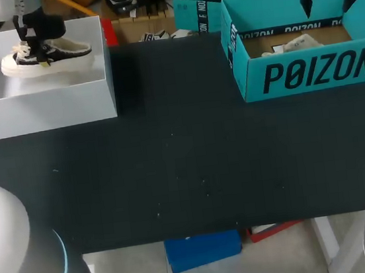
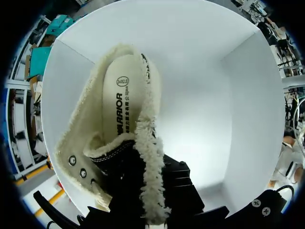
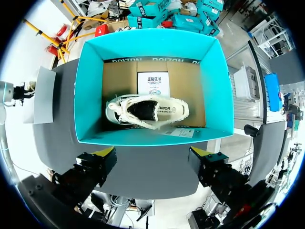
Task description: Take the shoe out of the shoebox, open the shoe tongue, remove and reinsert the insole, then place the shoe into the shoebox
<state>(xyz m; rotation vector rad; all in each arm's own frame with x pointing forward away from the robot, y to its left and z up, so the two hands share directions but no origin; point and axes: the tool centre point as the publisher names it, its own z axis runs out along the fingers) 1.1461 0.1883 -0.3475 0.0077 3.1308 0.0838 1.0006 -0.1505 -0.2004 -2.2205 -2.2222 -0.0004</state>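
Note:
A cream shoe (image 1: 53, 56) with fleece lining and a black tongue is held up off the floor of the white box (image 1: 39, 107) at the table's back left. My left gripper (image 1: 37, 51) is down on it. In the left wrist view the shoe (image 2: 126, 109) shows its cream insole (image 2: 125, 95), and the left gripper (image 2: 152, 191) is shut on the fleecy side edge near the tongue. A second matching shoe (image 3: 147, 112) lies in the teal shoebox (image 1: 314, 70) at the back right. My right gripper (image 3: 152, 164) hangs open above that box's near wall (image 3: 152, 136), touching nothing.
A white printed card (image 3: 153, 83) lies on the teal box's cardboard floor behind the shoe. Black table surface (image 1: 186, 169) stretches between the two boxes and to the front edge. The white box's walls (image 2: 214, 95) closely surround the left gripper.

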